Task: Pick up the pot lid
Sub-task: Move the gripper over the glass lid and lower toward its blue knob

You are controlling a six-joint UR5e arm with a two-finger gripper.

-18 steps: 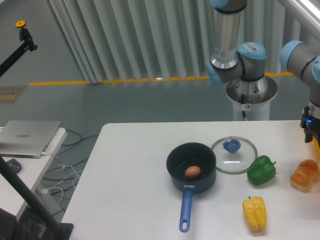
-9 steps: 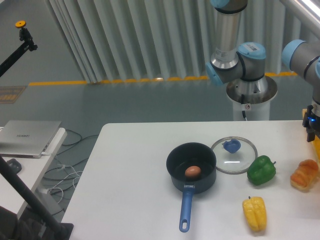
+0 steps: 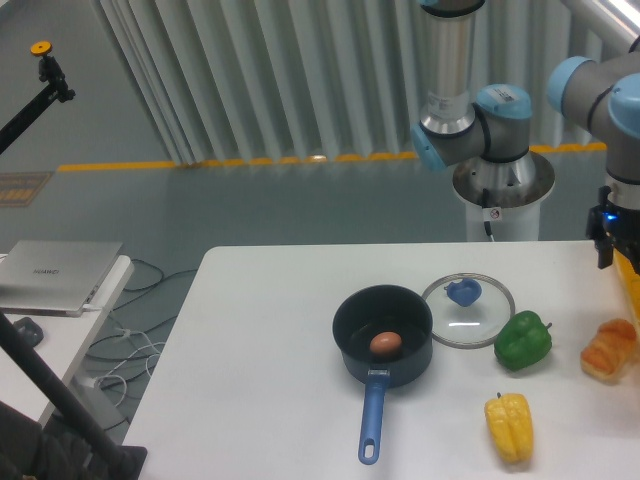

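At the right edge, my gripper (image 3: 606, 238) shows only in part as a dark shape below the grey wrist, its fingers not clearly distinguishable. It is above the table, well right of the pot lid and apart from it. The pot lid (image 3: 480, 322) lies flat, a round clear glass disc with a metal rim and a blue knob (image 3: 464, 292) on top. Whether the gripper's fingers are apart or together cannot be made out.
Left of the lid stands a black pot (image 3: 412, 368) with a blue handle (image 3: 372, 415) and a brown egg (image 3: 386, 344) inside. Green pepper (image 3: 523, 341), yellow pepper (image 3: 510, 428) and croissant (image 3: 608, 350) lie nearby. A yellow object (image 3: 630, 285) is at the right edge.
After a slight shift right, the arm and gripper have moved left and a little up, showing more of the wrist. The lid and the other objects have stayed put.
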